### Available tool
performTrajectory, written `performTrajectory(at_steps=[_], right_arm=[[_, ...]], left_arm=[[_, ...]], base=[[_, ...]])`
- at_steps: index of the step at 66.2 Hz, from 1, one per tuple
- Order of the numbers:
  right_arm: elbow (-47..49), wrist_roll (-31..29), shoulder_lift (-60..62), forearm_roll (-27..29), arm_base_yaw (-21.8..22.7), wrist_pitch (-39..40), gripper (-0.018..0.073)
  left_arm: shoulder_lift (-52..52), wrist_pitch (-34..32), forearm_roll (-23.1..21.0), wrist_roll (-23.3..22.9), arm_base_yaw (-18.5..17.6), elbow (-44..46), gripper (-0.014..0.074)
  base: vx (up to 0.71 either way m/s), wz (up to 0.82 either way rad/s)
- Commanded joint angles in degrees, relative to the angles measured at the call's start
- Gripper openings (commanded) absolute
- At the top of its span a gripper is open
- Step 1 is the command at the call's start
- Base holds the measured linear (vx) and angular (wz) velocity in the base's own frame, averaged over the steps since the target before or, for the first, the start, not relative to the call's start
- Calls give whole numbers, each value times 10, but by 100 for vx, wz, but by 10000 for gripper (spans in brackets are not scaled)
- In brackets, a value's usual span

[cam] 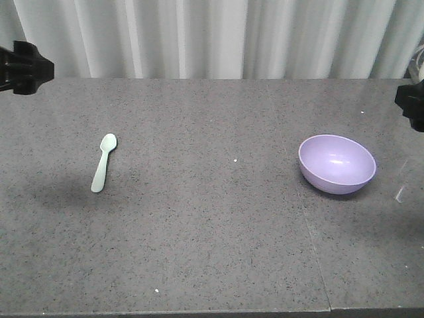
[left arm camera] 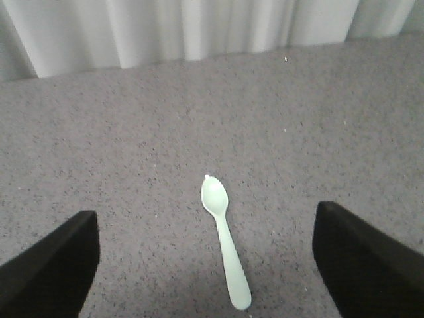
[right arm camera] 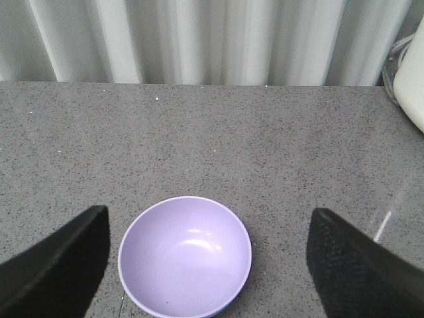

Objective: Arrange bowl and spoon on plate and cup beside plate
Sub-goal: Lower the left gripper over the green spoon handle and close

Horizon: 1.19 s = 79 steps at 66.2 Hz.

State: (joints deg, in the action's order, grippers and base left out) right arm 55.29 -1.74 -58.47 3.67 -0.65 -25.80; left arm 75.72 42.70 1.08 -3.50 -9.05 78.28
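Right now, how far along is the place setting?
Nothing done. The spoon and bowl sit apart on the table; no plate or cup in view. Nothing in hand: left gripper open, facing the spoon; right gripper open, facing the bowl. All placements remain.

Just ahead of the right claw [right arm camera: 209,213], seen between its matt black fingers [right arm camera: 53,271], sits a bowl [right arm camera: 185,258] of smooth, glossy lavender plastic with bright highlights inside. Ahead of the left claw [left arm camera: 205,215] lies a spoon [left arm camera: 224,238] of smooth, duller mint plastic. Beneath both claws, the table [cam: 212,232] looks like grey speckled stone, faintly sheened. Beyond them hangs a curtain [cam: 212,40] of pleated white cloth.
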Motion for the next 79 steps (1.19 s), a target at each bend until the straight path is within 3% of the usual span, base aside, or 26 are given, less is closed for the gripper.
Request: performTrajectory(at_steps=[1, 10, 20, 40, 52, 72, 79], right_arm=[[19, -4, 6, -2, 3, 35, 572], [19, -4, 9, -2, 3, 35, 572], [19, -4, 22, -2, 3, 35, 572], [19, -4, 88, -2, 3, 35, 572], [19, -5, 112, 4, 3, 74, 572], [19, -4, 80, 5, 3, 67, 572], [19, -4, 65, 5, 3, 68, 572]], left_arm=[[37, 42, -49, 35, -5, 93, 584], [121, 112, -64, 40, -4, 202, 575], [197, 158, -64, 40, -4, 259, 575], [281, 179, -64, 41, -4, 259, 575], [320, 180, -63, 41, -4, 258, 575], [365, 181, -63, 41, -4, 257, 575], [377, 179, -43, 40, -4, 257, 575]], base=[[0, 0], [0, 0], [0, 0], [0, 0], [0, 0], [0, 0], [0, 0]])
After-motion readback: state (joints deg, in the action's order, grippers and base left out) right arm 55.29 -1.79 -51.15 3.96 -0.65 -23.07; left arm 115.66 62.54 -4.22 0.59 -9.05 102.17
